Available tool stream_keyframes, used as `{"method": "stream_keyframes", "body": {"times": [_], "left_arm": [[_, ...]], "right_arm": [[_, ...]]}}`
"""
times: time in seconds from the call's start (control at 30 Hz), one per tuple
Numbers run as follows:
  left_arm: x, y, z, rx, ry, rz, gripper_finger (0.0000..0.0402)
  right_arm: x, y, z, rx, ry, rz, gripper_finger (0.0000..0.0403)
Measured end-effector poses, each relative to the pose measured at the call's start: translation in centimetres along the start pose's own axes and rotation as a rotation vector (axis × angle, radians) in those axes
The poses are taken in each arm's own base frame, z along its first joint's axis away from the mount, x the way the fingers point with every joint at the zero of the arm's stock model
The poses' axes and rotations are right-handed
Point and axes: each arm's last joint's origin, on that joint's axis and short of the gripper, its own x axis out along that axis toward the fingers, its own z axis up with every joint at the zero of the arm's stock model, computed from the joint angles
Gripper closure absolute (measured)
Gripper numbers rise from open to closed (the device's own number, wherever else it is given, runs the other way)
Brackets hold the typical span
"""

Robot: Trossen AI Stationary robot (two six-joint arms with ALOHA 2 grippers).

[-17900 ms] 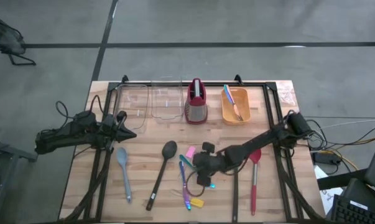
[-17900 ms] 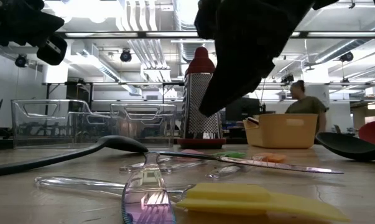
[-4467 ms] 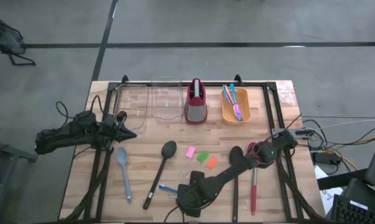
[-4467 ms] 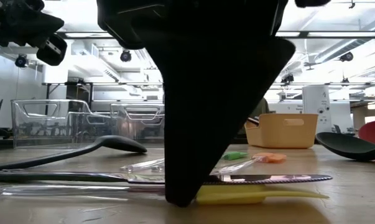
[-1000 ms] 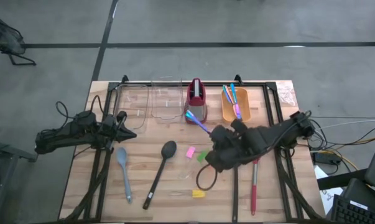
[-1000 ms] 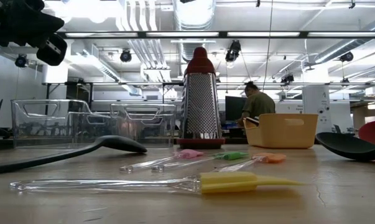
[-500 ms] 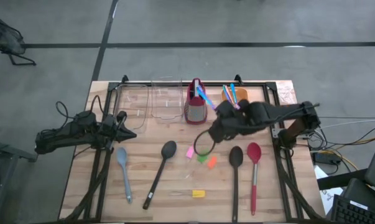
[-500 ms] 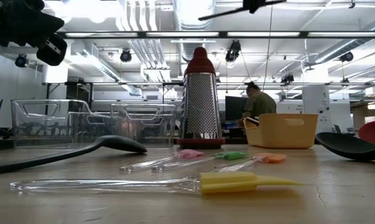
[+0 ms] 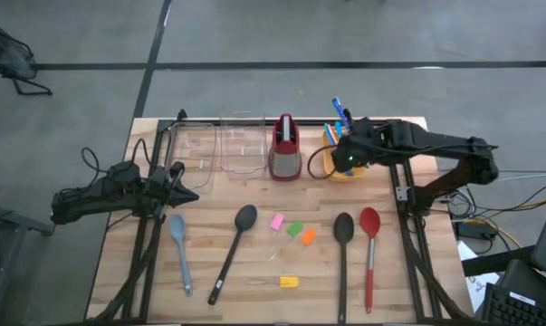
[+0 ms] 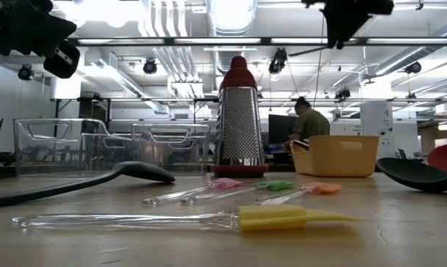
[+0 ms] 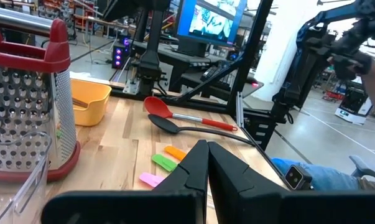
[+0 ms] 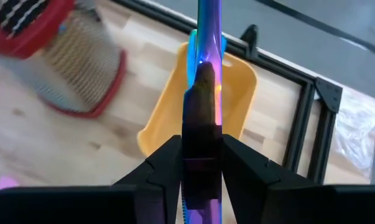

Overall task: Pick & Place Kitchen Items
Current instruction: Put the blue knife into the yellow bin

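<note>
The right gripper [image 12: 199, 163] is up at the back of the table, its two dark fingers clenched on a thin iridescent purple-blue piece of metal cutlery [image 12: 208, 37]. From the right wrist view, the cutlery's long axis runs straight out ahead of the fingers, and the yellow-orange plastic bin [image 12: 168, 118] lies right beneath it, open side up. From above, the right gripper [image 9: 347, 152] hangs over that bin [image 9: 341, 172], just beside the red-topped metal grater [image 9: 285, 149], so I'd say a short drop puts the piece in. The left gripper [image 11: 207, 167] waits squeezed shut and empty at the left edge, well apart. The spoons and small clear-handled utensils with coloured heads lie on the wood, nearer the front
</note>
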Motion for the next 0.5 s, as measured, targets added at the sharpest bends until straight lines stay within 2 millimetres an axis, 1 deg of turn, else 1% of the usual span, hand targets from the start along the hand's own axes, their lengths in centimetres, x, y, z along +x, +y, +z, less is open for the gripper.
{"method": "stream_keyframes", "body": {"times": [0.1,0.23,0.5], "left_arm": [[0.0,0.0,0.0,0.0,0.0,0.0,0.039],[0.0,0.0,0.0,0.0,0.0,0.0,0.039],[0.0,0.0,0.0,0.0,0.0,0.0,0.039]], "right_arm": [[1.4,-0.8,0.0,0.039,-0.013,-0.003,0.031],[3.5,-1.2,0.0,0.073,-0.033,-0.001,0.0316],[8.5,-1.6,-1.0,0.096,-0.004,-0.045,0.03]]}}
